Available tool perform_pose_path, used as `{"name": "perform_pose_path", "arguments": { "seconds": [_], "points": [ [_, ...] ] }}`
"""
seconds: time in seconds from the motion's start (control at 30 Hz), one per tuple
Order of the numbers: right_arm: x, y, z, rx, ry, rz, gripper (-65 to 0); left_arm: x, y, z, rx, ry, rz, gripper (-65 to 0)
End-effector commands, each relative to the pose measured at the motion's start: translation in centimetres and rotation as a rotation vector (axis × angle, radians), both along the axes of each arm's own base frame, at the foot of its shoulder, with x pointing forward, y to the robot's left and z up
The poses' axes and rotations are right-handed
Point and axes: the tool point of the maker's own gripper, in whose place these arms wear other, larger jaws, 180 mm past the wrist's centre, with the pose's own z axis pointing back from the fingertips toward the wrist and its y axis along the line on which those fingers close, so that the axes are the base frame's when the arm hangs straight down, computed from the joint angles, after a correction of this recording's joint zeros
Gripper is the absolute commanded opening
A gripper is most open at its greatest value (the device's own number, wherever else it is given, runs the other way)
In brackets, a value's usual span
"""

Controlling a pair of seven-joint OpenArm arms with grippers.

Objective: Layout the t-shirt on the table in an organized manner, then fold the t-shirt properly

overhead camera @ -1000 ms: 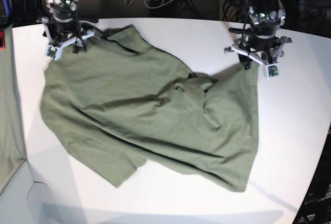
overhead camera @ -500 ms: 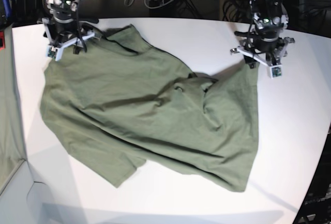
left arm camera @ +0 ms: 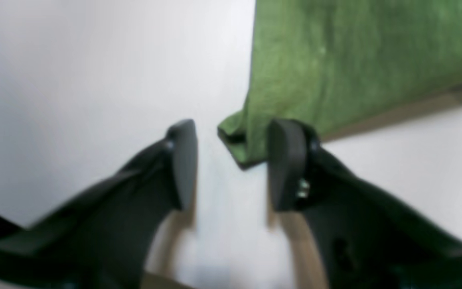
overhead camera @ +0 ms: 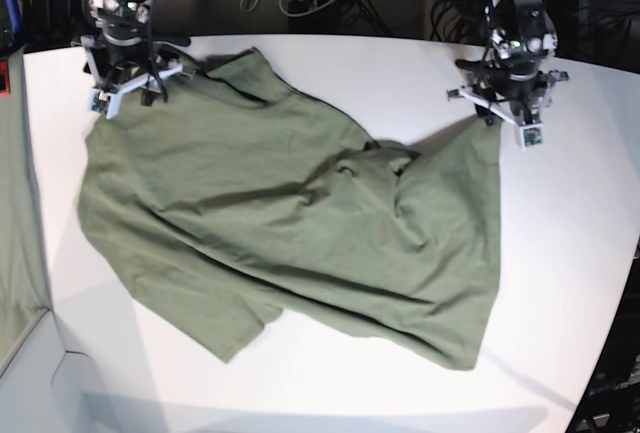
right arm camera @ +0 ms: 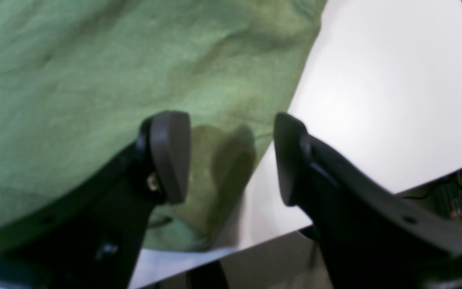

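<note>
A: Olive-green cotton t-shirt lies spread and rumpled across the middle of the large matte white table, wrinkled near its centre.

B: Where are the arms?

A: Both sit at the far edge. The left gripper has its dark jaws parted around a hemmed corner of the shirt, one jaw just beside the cloth, nothing pinched.

B: And the other?

A: The right gripper hovers with jaws apart over the shirt's edge, one finger above fabric, the other above bare table. It holds nothing.
</note>
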Motion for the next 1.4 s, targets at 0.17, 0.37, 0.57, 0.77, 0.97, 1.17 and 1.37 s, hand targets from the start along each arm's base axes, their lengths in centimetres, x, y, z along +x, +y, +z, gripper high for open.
{"name": "perform_pose_path", "arguments": {
  "seconds": [0.17,0.37,0.57,0.77,0.97,1.17,1.37],
  "points": [
    [0.6,-0.1,0.9,-0.016,-0.034,0.016,-31.4,0.8,0.6,0.9,0.016,-0.036,0.007,-63.2],
    [1.2,-0.7,0.8,-0.030,-0.035,0.024,-31.4,2.6,1.9,6.1,0.077,-0.168,0.010,-64.6],
    [1.4,-2.3,-1.1,-0.052,0.015,0.035,-31.4,4.0,5.3,9.4,0.162,-0.237,0.035,-64.6],
    [2.0,-4.1,-2.9,-0.077,0.062,0.049,-31.4,3.3,8.0,9.3,0.202,-0.215,0.073,-64.6],
    [4.5,-6.8,-2.6,-0.130,0.055,0.060,-31.4,3.0,8.1,9.0,0.203,-0.205,0.074,-64.6],
    [9.0,-10.0,-0.1,-0.199,-0.005,0.061,-31.4,1.8,7.6,7.7,0.192,-0.164,0.066,-64.6],
    [12.2,-11.3,4.7,-0.266,-0.115,0.068,-31.4,-0.4,7.1,4.8,0.154,-0.082,0.083,-64.6]
  ]
}}
